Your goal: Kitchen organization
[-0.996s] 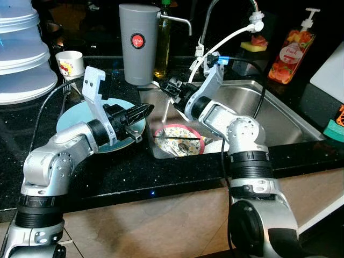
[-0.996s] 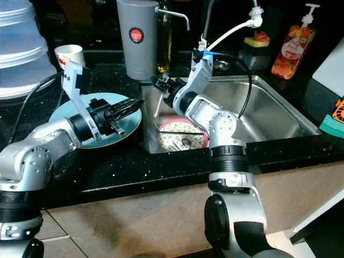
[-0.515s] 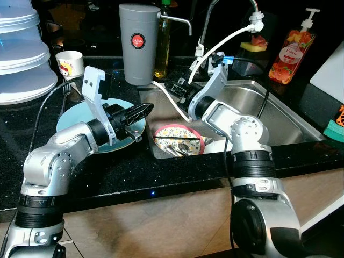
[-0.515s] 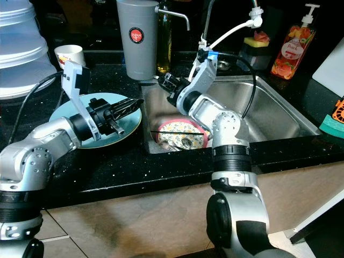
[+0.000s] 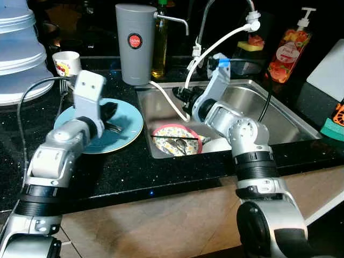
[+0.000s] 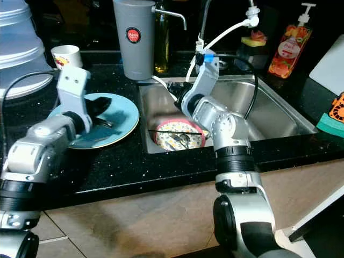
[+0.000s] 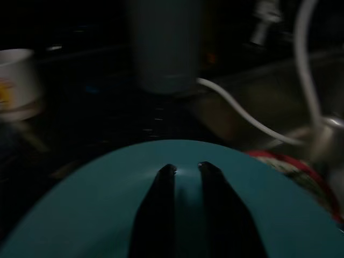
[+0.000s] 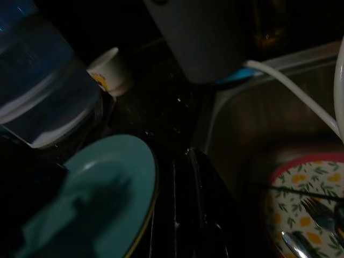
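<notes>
The left gripper [image 7: 183, 169] hangs over the round teal plate [image 5: 121, 126], which lies on the black speckled tabletop [image 5: 134, 169] at the left of the frame, just beside the steel sink [image 5: 269, 115]. Its two black fingers [image 7: 161, 209] are slightly spread with a narrow gap, pinching nothing. The right gripper [image 8: 188, 161] reaches over the sink's upper left corner, near the white hose [image 5: 169, 99]; its fingers look pressed together, empty. Inside the sink, at centre, sits a floral plate with a red rim [image 5: 174, 140] carrying a fork and spoon [image 8: 317, 215]. At upper centre stands a tall grey canister with a red label [image 5: 134, 43]; a small white printed cup [image 5: 66, 63] sits at upper left.
</notes>
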`<state>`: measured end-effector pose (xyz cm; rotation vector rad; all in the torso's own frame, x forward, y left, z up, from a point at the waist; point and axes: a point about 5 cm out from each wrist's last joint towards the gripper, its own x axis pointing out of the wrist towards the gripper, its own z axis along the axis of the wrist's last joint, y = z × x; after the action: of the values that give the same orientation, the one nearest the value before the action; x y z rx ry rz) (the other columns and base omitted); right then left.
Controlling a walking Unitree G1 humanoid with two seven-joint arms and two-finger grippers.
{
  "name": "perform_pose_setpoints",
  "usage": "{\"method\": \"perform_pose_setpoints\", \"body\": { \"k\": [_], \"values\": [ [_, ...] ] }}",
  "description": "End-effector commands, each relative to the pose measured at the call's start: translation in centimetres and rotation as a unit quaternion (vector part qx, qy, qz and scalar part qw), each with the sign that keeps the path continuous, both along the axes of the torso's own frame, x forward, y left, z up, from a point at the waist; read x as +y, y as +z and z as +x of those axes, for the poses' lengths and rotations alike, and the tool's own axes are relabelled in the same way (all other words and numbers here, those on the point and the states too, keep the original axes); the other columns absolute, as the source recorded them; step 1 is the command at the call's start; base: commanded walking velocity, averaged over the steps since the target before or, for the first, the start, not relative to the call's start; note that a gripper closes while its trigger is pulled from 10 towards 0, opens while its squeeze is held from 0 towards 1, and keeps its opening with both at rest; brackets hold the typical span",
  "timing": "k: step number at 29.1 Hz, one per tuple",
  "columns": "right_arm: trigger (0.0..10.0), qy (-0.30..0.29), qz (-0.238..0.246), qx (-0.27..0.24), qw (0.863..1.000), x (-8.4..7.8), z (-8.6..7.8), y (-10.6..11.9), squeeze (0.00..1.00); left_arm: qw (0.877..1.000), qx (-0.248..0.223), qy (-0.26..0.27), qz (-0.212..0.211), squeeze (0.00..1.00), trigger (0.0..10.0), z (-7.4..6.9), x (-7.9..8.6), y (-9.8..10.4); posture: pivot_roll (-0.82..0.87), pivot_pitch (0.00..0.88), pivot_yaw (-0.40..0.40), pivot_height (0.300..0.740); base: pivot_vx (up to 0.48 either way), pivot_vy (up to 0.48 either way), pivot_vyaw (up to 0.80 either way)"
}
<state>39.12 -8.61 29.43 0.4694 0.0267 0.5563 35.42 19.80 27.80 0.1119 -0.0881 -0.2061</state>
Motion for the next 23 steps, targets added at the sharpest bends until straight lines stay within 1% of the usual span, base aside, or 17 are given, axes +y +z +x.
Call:
{"method": "perform_pose_setpoints", "body": {
  "k": [1, 3, 4, 5, 6, 7, 8, 9, 10, 12, 16, 19, 22, 23],
  "values": [
    [10.0, 0.005, -0.014, -0.005, 1.000, 0.1, -0.2, 0.0, 0.00, 1.000, 0.000, 0.018, -0.014, 1.00, 10.0, -0.1, 0.5, 0.2, -0.03, 0.084, -0.040, 0.740, 0.000, 0.000, 0.00],
    [10.0, 0.009, -0.023, -0.005, 1.000, 0.1, -0.3, -0.4, 0.00, 0.999, 0.005, 0.050, -0.019, 1.00, 10.0, -0.5, 1.6, 0.1, -0.03, 0.083, -0.041, 0.740, 0.000, 0.000, 0.00],
    [10.0, 0.009, -0.023, -0.005, 1.000, 0.1, -0.3, -0.4, 0.00, 0.999, 0.005, 0.050, -0.019, 1.00, 10.0, -0.5, 1.6, 0.1, -0.03, 0.083, -0.041, 0.740, 0.000, 0.000, 0.00],
    [10.0, 0.012, -0.026, -0.006, 1.000, 0.2, -0.4, -0.5, 0.00, 0.998, 0.010, 0.063, -0.024, 1.00, 10.0, -0.6, 2.0, -0.1, -0.03, 0.083, -0.041, 0.740, 0.000, 0.000, 0.00],
    [10.0, 0.017, -0.031, -0.004, 0.999, 0.3, -0.5, -0.7, 0.00, 0.997, 0.022, 0.076, -0.017, 0.82, 10.0, -0.9, 2.5, -0.3, -0.03, 0.083, -0.041, 0.740, 0.000, 0.000, 0.00],
    [10.0, 0.017, -0.031, -0.004, 0.999, 0.3, -0.5, -0.7, 0.00, 0.997, 0.022, 0.076, -0.017, 0.82, 10.0, -0.9, 2.5, -0.3, -0.03, 0.083, -0.041, 0.740, 0.000, 0.000, 0.00],
    [10.0, 0.021, -0.034, -0.004, 0.999, 0.4, -0.5, -0.9, 0.00, 0.996, 0.030, 0.086, -0.012, 0.82, 10.0, -1.0, 2.9, -0.5, -0.03, 0.083, -0.041, 0.740, 0.000, 0.000, 0.00],
    [10.0, 0.025, -0.038, -0.003, 0.999, 0.5, -0.6, -1.1, 0.00, 0.994, 0.043, 0.101, -0.007, 0.00, 10.0, -1.3, 3.5, -0.7, -0.02, 0.088, -0.045, 0.740, 0.000, 0.000, 0.00],
    [10.0, 0.029, -0.041, 0.000, 0.999, 0.7, -0.7, -1.4, 0.00, 0.990, 0.058, 0.127, -0.003, 0.00, 10.0, -1.6, 4.4, -1.0, -0.02, 0.087, -0.049, 0.740, 0.000, 0.000, 0.00],
    [10.0, 0.032, -0.042, 0.003, 0.999, 0.8, -0.7, -1.7, 0.00, 0.985, 0.076, 0.156, -0.003, 0.00, 10.0, -1.9, 5.6, -1.3, -0.02, 0.087, -0.049, 0.740, 0.000, 0.000, 0.00],
    [10.0, 0.035, -0.044, 0.005, 0.998, 1.1, -0.8, -1.9, 0.00, 0.980, 0.099, 0.175, 0.001, 0.00, 10.0, -2.2, 6.8, -1.9, -0.01, 0.081, -0.052, 0.740, 0.000, 0.000, 0.00],
    [10.0, 0.038, -0.045, 0.003, 0.998, 1.3, -0.8, -1.9, 0.00, 0.976, 0.125, 0.174, 0.033, 0.00, 10.0, -2.5, 7.3, -2.8, -0.01, 0.079, -0.051, 0.740, 0.000, 0.000, 0.00],
    [10.0, 0.038, -0.045, 0.000, 0.998, 1.2, -0.8, -1.8, 0.00, 0.978, 0.135, 0.160, 0.009, 0.00, 10.0, -2.4, 7.2, -3.3, -0.01, 0.078, -0.050, 0.740, 0.000, 0.000, 0.00],
    [10.0, 0.038, -0.045, 0.000, 0.998, 1.2, -0.8, -1.8, 0.00, 0.978, 0.135, 0.160, 0.009, 0.00, 10.0, -2.4, 7.2, -3.3, -0.01, 0.078, -0.050, 0.740, 0.000, 0.000, 0.00]
  ]
}}
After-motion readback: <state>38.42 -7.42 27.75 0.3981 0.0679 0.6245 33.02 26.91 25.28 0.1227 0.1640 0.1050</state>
